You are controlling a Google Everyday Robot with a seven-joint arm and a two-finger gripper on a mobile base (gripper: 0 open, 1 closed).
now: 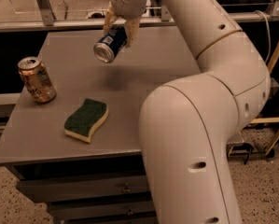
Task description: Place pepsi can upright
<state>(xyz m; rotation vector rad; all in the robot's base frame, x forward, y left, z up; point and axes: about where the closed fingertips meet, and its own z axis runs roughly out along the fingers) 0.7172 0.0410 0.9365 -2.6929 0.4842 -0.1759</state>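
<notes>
The pepsi can [110, 44] is dark blue with white markings and a silver end facing the camera. It hangs tilted in the air above the far middle of the grey table [148, 73]. My gripper [120, 26] is shut on the can's upper part, with a finger on each side. The can's shadow falls on the tabletop below it.
An orange-gold can [35, 80] stands upright at the table's left edge. A green and yellow sponge [86, 119] lies near the front middle. My large white arm covers the table's right side. A metal rail runs behind the table; drawers sit below it.
</notes>
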